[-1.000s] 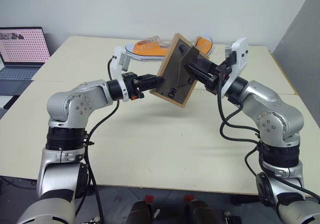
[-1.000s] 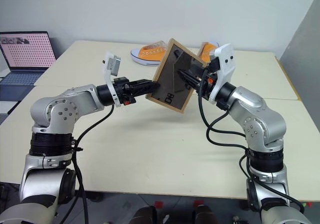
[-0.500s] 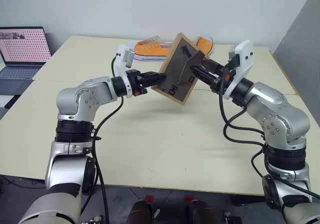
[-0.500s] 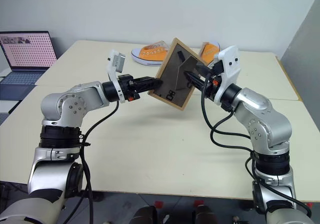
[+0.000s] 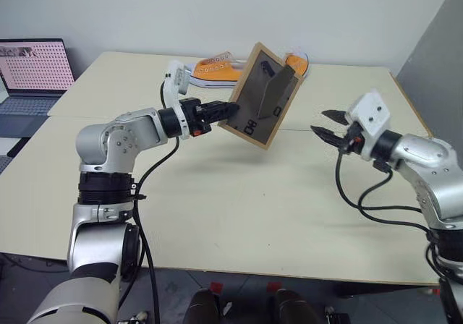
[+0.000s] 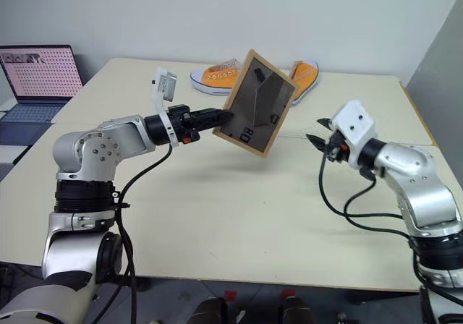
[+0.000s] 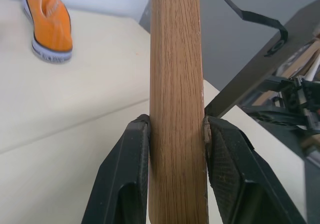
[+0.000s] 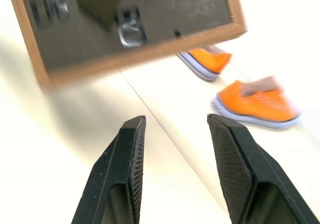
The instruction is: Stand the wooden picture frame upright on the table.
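The wooden picture frame point(image 5: 262, 96) hangs tilted above the table point(image 5: 239, 208), its dark back board and folded-out stand point(image 5: 277, 92) facing me. My left gripper point(image 5: 224, 111) is shut on the frame's left edge; in the left wrist view its fingers point(image 7: 125, 179) clamp the light-wood rim point(image 7: 176, 99). My right gripper point(image 5: 323, 121) stands open and empty to the right of the frame, clear of it. The right wrist view looks past its spread fingers point(image 8: 122, 164) at the frame's back point(image 8: 130, 19).
Two orange sneakers point(image 5: 213, 69) point(image 5: 296, 62) lie at the far side of the table behind the frame. An open laptop point(image 5: 30, 74) sits off to the left on another surface. A seam point(image 5: 362, 132) crosses the tabletop.
My right gripper left the stand and drew away to the right and down, rolling as it went. The frame's stand now sticks out. My left gripper kept its hold.
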Available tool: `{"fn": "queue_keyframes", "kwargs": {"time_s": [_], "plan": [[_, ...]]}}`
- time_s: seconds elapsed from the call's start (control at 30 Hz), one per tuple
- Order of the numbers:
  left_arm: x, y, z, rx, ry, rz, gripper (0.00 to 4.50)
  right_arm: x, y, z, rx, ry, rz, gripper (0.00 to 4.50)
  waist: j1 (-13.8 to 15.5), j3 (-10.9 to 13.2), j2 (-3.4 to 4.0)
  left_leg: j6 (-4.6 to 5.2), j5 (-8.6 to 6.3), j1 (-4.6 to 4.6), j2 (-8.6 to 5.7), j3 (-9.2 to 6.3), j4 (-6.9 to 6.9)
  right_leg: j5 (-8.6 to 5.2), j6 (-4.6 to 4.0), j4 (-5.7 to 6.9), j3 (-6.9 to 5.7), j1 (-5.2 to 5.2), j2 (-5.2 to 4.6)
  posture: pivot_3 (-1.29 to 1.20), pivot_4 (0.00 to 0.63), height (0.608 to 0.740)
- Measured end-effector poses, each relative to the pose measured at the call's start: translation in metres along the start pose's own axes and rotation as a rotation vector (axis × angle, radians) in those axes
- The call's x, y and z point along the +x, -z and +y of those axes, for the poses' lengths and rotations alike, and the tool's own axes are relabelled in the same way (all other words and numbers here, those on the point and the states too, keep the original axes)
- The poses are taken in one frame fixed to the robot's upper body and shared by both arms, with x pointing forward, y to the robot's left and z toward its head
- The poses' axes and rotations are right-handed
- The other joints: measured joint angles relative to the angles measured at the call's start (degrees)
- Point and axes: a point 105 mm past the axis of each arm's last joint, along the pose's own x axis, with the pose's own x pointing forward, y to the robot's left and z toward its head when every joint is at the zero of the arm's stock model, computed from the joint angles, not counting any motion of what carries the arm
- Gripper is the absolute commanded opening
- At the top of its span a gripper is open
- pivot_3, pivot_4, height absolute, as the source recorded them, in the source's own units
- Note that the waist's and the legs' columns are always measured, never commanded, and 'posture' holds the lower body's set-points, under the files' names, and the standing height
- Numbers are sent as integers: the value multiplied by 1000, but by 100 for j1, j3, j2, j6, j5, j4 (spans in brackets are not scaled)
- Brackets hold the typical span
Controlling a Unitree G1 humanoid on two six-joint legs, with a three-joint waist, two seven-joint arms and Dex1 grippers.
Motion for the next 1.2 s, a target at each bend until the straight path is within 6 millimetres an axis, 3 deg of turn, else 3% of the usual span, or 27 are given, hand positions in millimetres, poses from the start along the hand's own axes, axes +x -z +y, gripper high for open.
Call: {"fn": "queue_keyframes", "kwargs": {"time_s": [0.13,0.3,0.37,0.53,0.8,1.2], "plan": [[-4,9,-8,-142,17,96,1370,2,20,13,-346,-17,-20,2046,-45,4,-2,1,-1,-1,0,0,34,0,2,20,2,1,1,0,150,740],[-13,14,-20,-241,30,174,1370,7,25,35,-792,-63,-167,2046,-126,4,-2,-2,1,1,-1,-2,43,1,2,27,6,5,0,0,150,740],[-14,17,-26,-242,50,199,1370,9,26,38,-871,-55,-218,2046,-128,4,-2,-19,11,1,-1,-2,43,2,1,29,6,5,-1,0,150,740],[-21,23,-27,-267,53,202,1370,15,30,25,-947,64,-246,3137,-128,4,-2,-26,14,7,-1,0,44,2,0,36,12,6,-4,0,150,740],[-31,41,-27,-350,46,224,1370,19,24,17,-1066,165,-313,3137,-122,4,-2,-25,14,7,-8,0,51,2,-1,41,14,8,-8,0,150,740],[-21,37,-38,-380,72,214,1370,31,9,30,-1039,234,-415,3137,-110,4,-2,-26,15,9,-11,-2,57,3,-1,53,13,11,-10,0,150,740]]}}
